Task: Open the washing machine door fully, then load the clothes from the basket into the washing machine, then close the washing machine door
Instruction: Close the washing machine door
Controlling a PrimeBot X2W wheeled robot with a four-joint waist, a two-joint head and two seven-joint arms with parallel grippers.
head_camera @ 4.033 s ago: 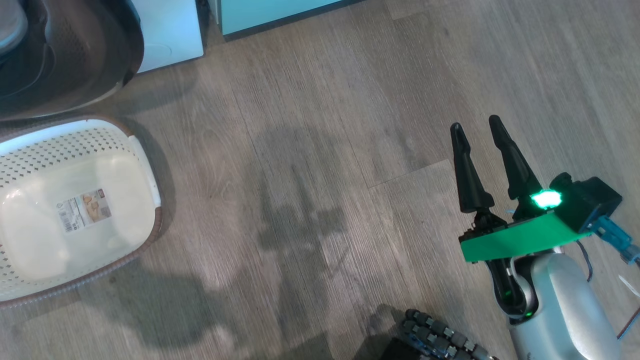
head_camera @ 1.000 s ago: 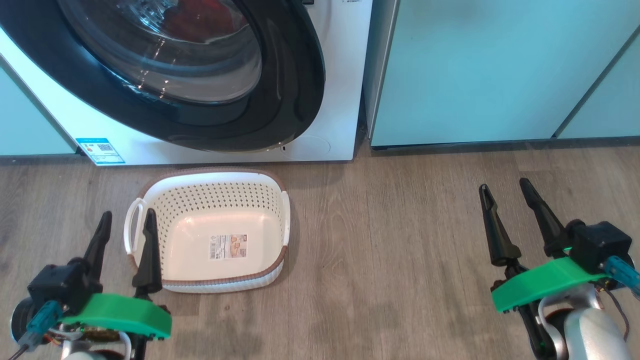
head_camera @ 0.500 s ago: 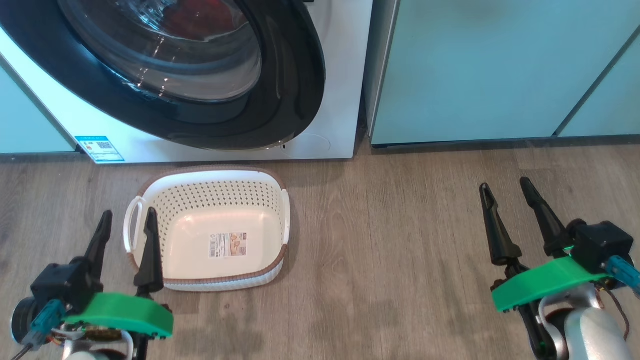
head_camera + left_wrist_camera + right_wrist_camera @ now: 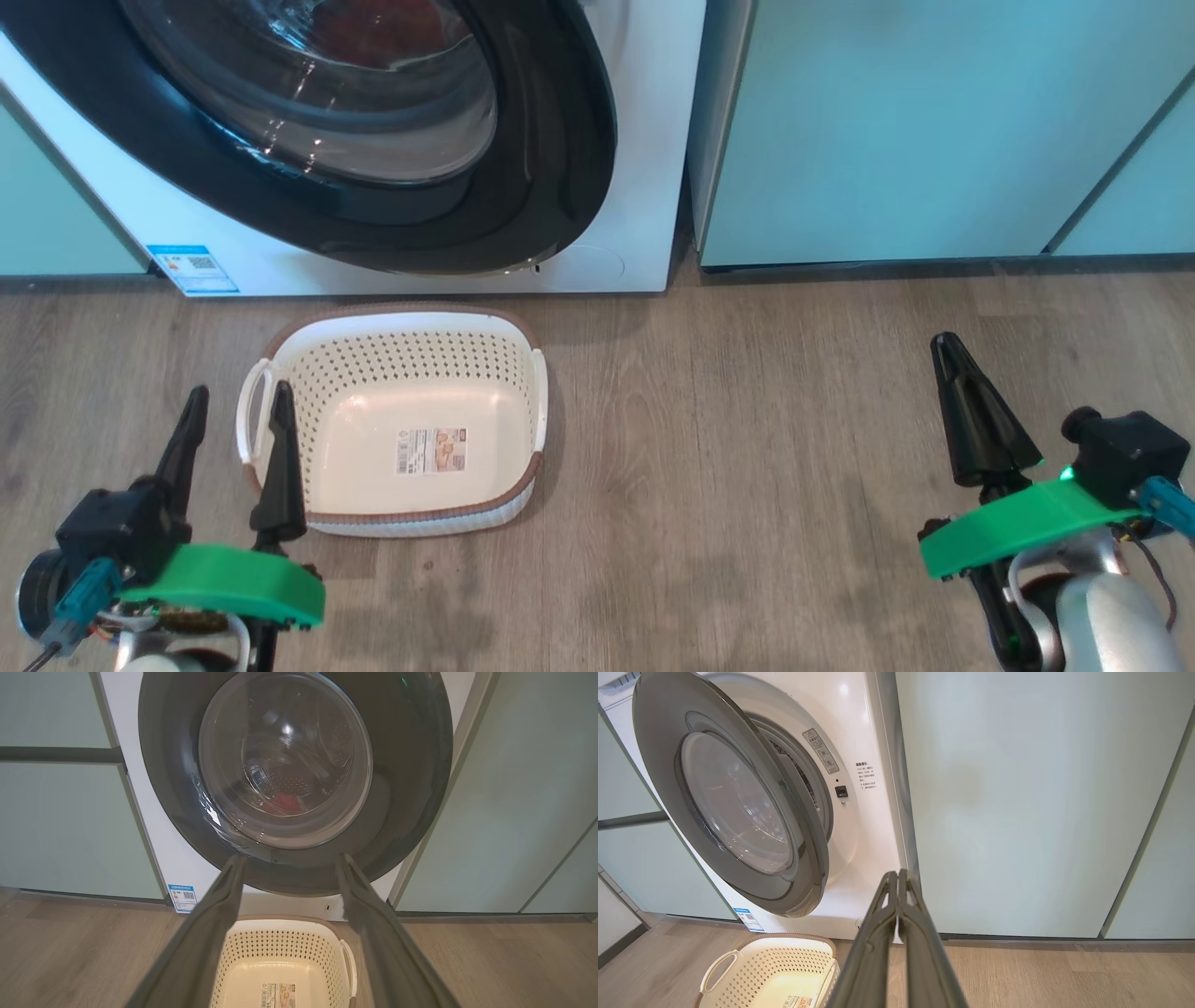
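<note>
Hanging empty, left pincer [image 4: 239, 390] gapes; right pincer [image 4: 948, 347] pinched together.

Washing machine door [image 4: 569, 168], top cropped

The washing machine door [image 4: 579, 140] has a glossy black rim around clear, reflective glass. Below that door, the basket [image 4: 401, 364] is smooth cream plastic, perforated, with a brown woven-look rim. The floor [image 4: 747, 420] is matt, grained wood planking.
</note>
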